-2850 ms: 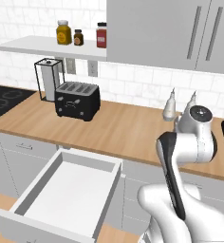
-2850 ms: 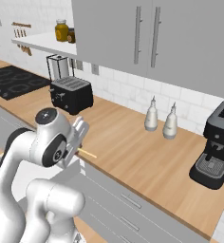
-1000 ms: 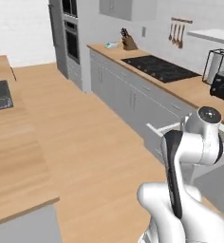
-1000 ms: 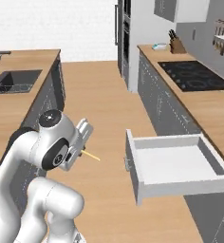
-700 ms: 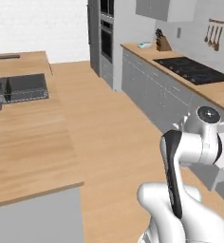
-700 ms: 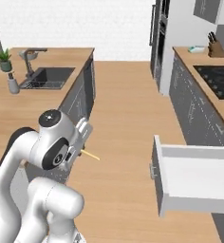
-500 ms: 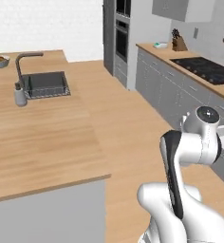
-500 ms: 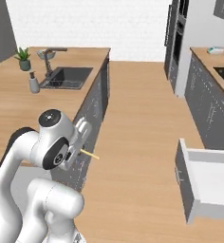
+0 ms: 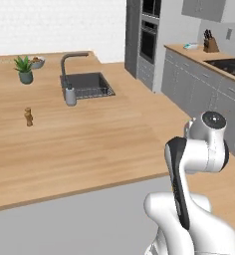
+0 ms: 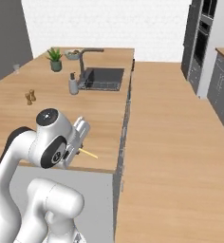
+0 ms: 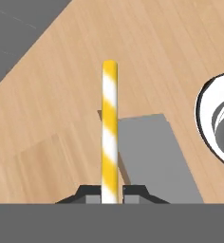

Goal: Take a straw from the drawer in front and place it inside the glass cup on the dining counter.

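Swinging round with the base, both base cameras now look over the dining counter (image 9: 89, 149) with its sink, where half a second ago it lay further to the side; the arm's pose looks unchanged.

At the gripper (image 11: 110, 193) the jaws are clenched on the straw (image 11: 109, 128), the two dark fingertips (image 11: 92, 191) pressing its lower end from either side. It runs straight out from between them, striped yellow and white in the hand view. From the right base view it shows as a thin yellow sliver (image 10: 88, 153) poking out from the hand (image 10: 77, 137), over the near edge of the counter top.

Such a straw is very light and fairly stiff, but thin and smooth, so it could slip or pivot in a weak pinch; being gripped near one end leaves the long free end to go into the cup first.

Beyond the hand, the counter carries a soap bottle (image 10: 73, 85) beside the sink (image 10: 103, 78) and a potted plant (image 10: 55, 59). A small clear shape at the far left edge (image 10: 16, 68) may be the glass cup, though it is too tiny to be sure.
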Controlling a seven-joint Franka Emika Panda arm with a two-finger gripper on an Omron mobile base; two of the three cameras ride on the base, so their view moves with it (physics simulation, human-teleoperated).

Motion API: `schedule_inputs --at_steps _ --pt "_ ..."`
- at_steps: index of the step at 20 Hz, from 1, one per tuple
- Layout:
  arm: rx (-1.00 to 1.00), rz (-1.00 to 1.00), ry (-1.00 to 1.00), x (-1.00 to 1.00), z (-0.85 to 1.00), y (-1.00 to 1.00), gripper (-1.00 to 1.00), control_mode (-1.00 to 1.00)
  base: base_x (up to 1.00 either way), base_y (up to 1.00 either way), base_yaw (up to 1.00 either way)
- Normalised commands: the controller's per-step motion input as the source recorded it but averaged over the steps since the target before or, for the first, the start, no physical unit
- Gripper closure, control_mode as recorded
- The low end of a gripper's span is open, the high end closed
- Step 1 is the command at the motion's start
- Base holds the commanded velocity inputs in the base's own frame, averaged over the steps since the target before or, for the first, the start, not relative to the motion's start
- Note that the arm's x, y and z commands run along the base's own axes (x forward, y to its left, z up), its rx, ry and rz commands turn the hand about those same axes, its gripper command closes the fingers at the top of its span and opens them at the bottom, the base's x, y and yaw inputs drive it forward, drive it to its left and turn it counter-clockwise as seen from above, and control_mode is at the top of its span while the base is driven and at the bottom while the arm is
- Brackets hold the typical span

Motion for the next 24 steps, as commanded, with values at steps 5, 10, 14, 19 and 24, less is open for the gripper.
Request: schedule_inputs --at_steps 5,10,14,19,24 --pt "0.00 0.00 0.00 0.00 0.00 0.00 1.00 1.00 -0.01 1.00 -0.03" --pt "0.00 0.00 0.00 0.00 0.00 0.00 1.00 1.00 0.00 1.00 -0.05" --pt "0.00 0.00 0.00 0.00 0.00 0.00 1.00 1.00 0.00 1.00 -0.04" --pt "0.00 0.00 0.00 0.00 0.00 0.00 1.00 1.00 0.00 1.00 -0.08" --pt "0.00 0.00 0.00 0.00 0.00 0.00 1.00 1.00 0.00 1.00 -0.23"
